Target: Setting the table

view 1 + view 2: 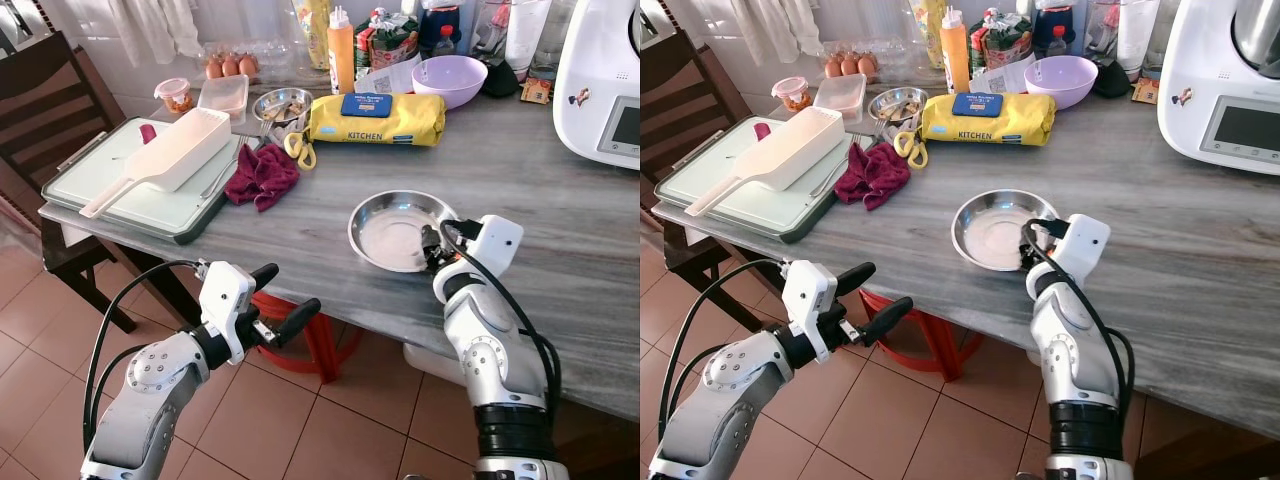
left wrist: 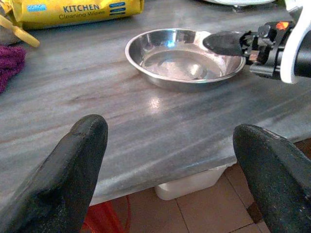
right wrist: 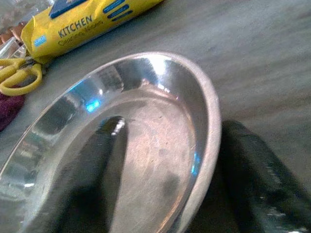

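From my head cameras, the steel plate sits on the grey tabletop near the front edge, with the yellow pack of wipes well beyond it at about twelve o'clock and the red cloth off toward ten o'clock. My right gripper is at the plate's rim on the four o'clock side. My left gripper hangs out in front of the tabletop edge over the floor tiles, jaws spread and holding nothing.

Looking along my left wrist, the two spread fingers frame the plate, and I can see one right finger lying over its rim from the right side.

Along my right wrist, the rim runs between my jaws: one finger inside the bowl of the plate, the other outside under the lip. They straddle the edge, and I judge them still open around it, with a wide gap between the inner finger and the rim.

I take this plate for thin, stiff and light, but polished and slick. A rim pinch is the only real hold; I'd squeeze firmly and keep it level, since it could pivot or slide out.
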{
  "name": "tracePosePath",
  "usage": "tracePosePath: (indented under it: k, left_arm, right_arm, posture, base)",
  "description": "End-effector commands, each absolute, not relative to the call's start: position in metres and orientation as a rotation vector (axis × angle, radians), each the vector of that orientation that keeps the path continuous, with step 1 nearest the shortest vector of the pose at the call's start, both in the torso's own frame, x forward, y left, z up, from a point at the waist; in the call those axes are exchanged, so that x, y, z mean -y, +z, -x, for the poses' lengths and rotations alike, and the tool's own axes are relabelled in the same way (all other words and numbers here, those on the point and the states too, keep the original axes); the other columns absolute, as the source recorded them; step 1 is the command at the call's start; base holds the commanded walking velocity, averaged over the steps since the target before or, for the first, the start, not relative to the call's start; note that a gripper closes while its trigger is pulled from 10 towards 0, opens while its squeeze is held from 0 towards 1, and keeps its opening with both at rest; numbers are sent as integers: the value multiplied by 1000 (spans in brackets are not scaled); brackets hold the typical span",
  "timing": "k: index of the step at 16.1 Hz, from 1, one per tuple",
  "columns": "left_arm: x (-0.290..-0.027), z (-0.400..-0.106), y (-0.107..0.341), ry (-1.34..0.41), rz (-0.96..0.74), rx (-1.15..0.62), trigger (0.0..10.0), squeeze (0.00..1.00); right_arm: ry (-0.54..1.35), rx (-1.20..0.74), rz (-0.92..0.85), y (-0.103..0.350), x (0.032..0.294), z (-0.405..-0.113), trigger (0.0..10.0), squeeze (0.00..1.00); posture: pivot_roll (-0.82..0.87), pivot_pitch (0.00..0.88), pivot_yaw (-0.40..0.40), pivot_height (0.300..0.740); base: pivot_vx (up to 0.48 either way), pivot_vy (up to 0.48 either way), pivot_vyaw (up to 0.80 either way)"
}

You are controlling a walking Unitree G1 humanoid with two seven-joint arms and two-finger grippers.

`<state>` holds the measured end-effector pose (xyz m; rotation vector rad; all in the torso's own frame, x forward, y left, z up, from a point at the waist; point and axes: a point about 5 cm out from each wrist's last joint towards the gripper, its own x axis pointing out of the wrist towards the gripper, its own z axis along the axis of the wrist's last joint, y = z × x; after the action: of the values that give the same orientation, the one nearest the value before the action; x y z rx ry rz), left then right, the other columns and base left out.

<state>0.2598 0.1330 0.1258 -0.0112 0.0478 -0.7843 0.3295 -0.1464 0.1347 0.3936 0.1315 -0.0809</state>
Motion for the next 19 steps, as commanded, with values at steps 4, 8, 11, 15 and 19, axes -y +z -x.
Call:
tracePosePath:
  k: [4, 8, 11, 15, 19]
  left_arm:
    - [-134, -259, 126, -770, -6, -54, 10000, 0]
    - [-133, -260, 125, -774, -8, -56, 10000, 0]
    - [-131, -261, 126, -778, -10, -52, 10000, 0]
    - [-130, -261, 126, -772, -7, -46, 10000, 0]
    - [-128, -264, 127, -756, -1, -31, 10000, 0]
  right_arm:
    - [18, -148, -400, 132, 123, -329, 10000, 1000]
    - [35, -163, -399, 127, 122, -327, 10000, 1000]
    - [42, -165, -402, 127, 122, -324, 10000, 1000]
    - [-28, -136, -343, 122, 139, -305, 10000, 1000]
    - [-126, -41, -231, 132, 166, -288, 10000, 1000]
  posture:
    - [-130, 103, 123, 740]
    - [-138, 105, 130, 740]
    - [-141, 105, 131, 740]
    - [-142, 102, 128, 740]
    - [-159, 99, 131, 740]
  base:
    - [0, 0, 0]
    - [0, 0, 0]
    - [0, 0, 0]
    - [0, 0, 0]
    - [0, 0, 0]
